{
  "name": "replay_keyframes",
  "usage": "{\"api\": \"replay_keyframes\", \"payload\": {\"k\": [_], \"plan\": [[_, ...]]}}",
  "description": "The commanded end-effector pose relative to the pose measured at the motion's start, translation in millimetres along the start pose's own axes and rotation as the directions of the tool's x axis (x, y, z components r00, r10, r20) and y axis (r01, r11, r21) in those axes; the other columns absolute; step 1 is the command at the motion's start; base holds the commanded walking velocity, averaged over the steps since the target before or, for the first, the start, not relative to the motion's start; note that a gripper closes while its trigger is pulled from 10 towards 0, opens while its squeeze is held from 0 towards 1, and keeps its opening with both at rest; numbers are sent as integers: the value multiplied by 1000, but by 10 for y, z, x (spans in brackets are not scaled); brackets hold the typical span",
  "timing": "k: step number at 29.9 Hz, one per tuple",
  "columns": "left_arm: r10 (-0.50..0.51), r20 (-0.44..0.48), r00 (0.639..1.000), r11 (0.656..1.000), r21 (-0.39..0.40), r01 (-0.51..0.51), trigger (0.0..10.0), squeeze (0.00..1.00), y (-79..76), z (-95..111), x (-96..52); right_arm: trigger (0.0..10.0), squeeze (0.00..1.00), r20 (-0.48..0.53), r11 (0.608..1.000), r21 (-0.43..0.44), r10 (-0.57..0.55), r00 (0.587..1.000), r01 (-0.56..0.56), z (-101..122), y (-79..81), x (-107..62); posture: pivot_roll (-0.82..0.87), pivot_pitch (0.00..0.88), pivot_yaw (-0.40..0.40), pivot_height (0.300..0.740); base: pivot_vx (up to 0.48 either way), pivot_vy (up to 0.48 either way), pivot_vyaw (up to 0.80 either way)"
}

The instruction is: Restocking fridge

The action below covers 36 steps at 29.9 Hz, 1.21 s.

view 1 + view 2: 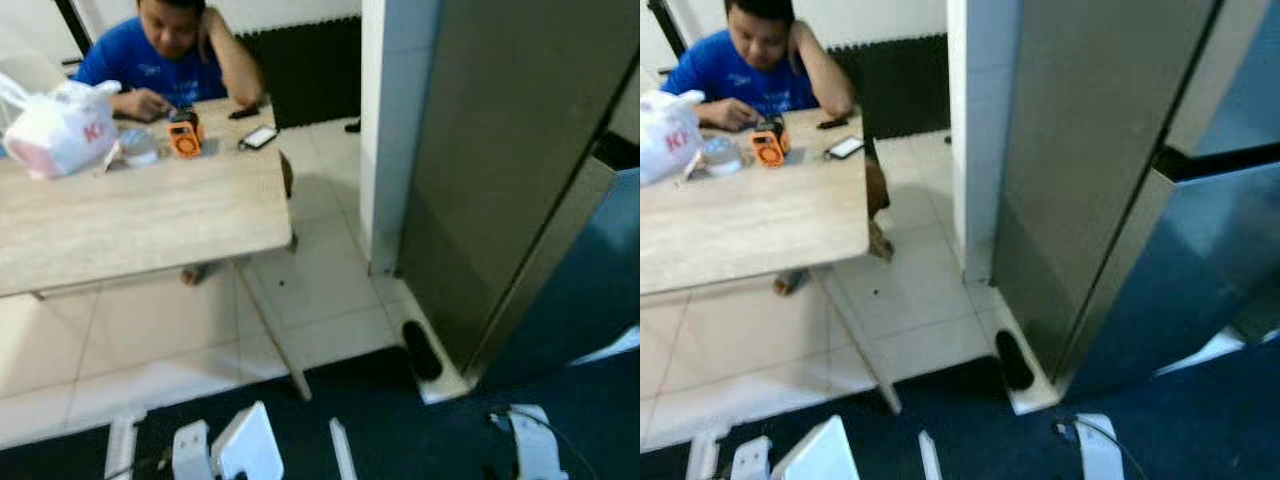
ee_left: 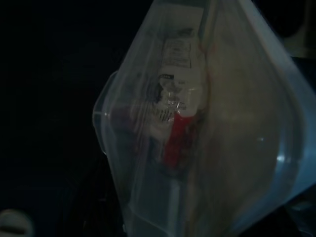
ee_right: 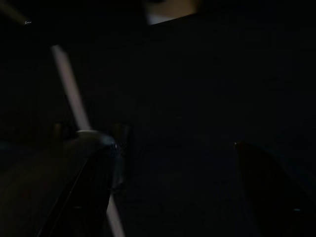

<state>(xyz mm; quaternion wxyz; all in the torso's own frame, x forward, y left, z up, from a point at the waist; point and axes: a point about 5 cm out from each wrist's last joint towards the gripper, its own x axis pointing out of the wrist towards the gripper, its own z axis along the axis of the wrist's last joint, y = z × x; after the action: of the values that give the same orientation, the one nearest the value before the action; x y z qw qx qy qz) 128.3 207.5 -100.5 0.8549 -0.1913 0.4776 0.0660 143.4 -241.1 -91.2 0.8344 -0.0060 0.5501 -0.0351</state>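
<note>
- Left eye view: closed fridge (image 1: 500, 170), grey side and blue door, ahead on the right; white tiled pillar (image 1: 385, 120) just beside it. Wooden table (image 1: 140, 215) to the left with a white plastic bag (image 1: 60, 125), an orange gadget (image 1: 184, 136) and a phone (image 1: 259, 137); a person in blue (image 1: 165, 55) seated behind. White-lidded container (image 1: 245, 445) low at the frame's edge on the left arm's side. Risk: door shut, load in hand, so no way in until something opens it.
- Right eye view: same scene, fridge door edge nearer; dark object (image 1: 1014, 360) on the floor at the fridge's foot. Risk: snagging a foot on it or on the table leg (image 1: 865, 350) while closing in.
- Left wrist view: clear plastic container (image 2: 207, 133) pressed close to the lens, labelled red-capped item (image 2: 175, 138) inside, tilted. Fingers hidden behind it, so clenched or slack cannot tell. Risk: tilt spilling contents, or a slip if the hold is loose.
- Right wrist view: very dark; right gripper (image 3: 173, 182) with dark fingers spread apart, grasping nothing; pale rod (image 3: 71, 94) beyond. Likely candidate for the door pull; poor light may spoil aim.
</note>
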Motion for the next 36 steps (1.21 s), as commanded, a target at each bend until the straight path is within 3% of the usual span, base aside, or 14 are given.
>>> {"api": "replay_keyframes", "payload": {"k": [1,20,36], "plan": [[-56,-17,998,998,-30,56,10000,0,-129,-43,31,10000,0,-8,1000,-1,6,1000,-6,-30,22,3,-68,0,21,740,0,-435,0],[-58,-17,998,998,-38,58,10000,0,-139,-50,33,10000,0,-13,999,-36,22,1000,-23,-39,13,-2,-71,0,24,740,0,-432,0],[-42,-5,999,998,-53,41,10000,0,-106,-16,30,10000,0,-27,996,-92,-23,999,20,-91,-61,-16,-71,0,28,740,0,-21,778]]}}
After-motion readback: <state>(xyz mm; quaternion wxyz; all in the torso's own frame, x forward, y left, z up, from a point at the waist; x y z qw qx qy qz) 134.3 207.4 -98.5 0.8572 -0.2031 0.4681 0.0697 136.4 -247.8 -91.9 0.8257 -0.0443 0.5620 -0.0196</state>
